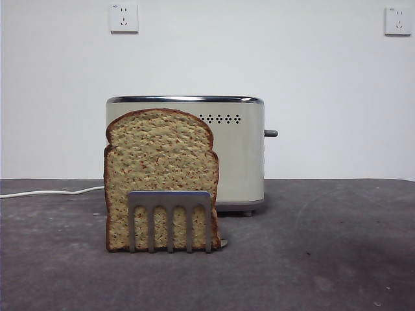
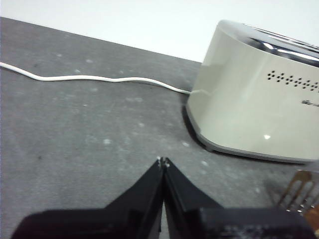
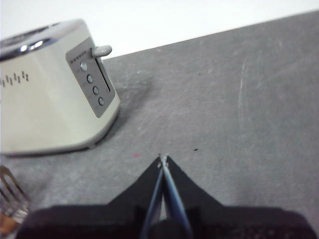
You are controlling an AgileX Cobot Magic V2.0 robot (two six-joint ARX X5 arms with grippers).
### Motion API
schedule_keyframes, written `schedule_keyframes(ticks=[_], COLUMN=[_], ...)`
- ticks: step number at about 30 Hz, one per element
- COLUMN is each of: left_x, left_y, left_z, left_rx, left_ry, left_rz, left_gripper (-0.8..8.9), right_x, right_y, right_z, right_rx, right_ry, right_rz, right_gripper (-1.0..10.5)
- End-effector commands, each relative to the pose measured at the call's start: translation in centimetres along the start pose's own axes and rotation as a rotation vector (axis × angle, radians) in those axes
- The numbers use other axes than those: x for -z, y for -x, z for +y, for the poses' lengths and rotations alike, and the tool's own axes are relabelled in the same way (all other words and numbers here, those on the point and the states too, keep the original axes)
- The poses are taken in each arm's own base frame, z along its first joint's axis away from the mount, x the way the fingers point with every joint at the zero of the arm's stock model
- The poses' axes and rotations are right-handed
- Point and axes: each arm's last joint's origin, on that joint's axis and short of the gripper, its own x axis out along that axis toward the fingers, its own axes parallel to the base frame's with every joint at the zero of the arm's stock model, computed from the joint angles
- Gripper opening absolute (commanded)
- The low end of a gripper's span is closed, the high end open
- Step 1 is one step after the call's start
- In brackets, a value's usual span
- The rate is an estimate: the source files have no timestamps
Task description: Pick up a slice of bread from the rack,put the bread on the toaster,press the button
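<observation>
The left gripper (image 2: 163, 160) is hanging closed and empty above the grey table (image 1: 324, 259), near the toaster's (image 1: 240, 155) cord end. The right gripper (image 3: 163, 158) is hovering likewise, pinched together, by the lever end. The slice of bread (image 1: 159, 162) is standing upright in the rack (image 1: 170, 219), before the toaster.

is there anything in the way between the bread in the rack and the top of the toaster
Nothing visible. The slice of bread stands upright in the rack, directly in front of the toaster, whose chrome top shows bare. Both grippers, left and right, hang shut above bare table, away from the slice.
</observation>
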Motion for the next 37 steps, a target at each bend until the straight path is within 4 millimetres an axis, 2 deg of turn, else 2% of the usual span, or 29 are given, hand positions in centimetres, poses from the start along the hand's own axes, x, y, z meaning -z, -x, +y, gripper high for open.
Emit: schedule_keyframes(ticks=[1,6,12,20,29,32,37], left_x=[0.4,0.1,-2.0,-6.3,-10.1,-11.4,-14.5], left_y=[-0.1,0.0,0.9,3.3,6.4,6.8,6.3], left_z=[0.0,-0.2,-1.1,-2.9,-4.9,-5.4,-6.2], left_rx=[0.029,0.09,0.118,0.166,0.263,0.284,0.333], left_ry=[0.017,0.043,0.056,0.027,-0.014,-0.015,-0.056], left_rz=[0.015,0.023,-0.008,-0.083,-0.144,-0.122,-0.057], left_gripper=[-0.05,-0.08,-0.08,-0.08,-0.08,-0.08,-0.08], right_x=[0.4,0.2,-1.8,-6.7,-12.6,-14.6,-17.3], right_y=[-0.1,-0.1,0.3,0.7,1.1,1.4,1.9], right_z=[-0.1,0.2,0.7,2.0,3.8,4.4,5.3], right_rx=[0.0,-0.067,-0.08,-0.112,-0.16,-0.167,-0.187], right_ry=[-0.095,-0.193,-0.212,-0.168,-0.027,0.028,0.112], right_rz=[0.012,0.033,0.025,0.022,0.183,0.22,0.265], right_gripper=[0.0,-0.1,-0.1,-0.1,-0.1,-0.1,-0.1])
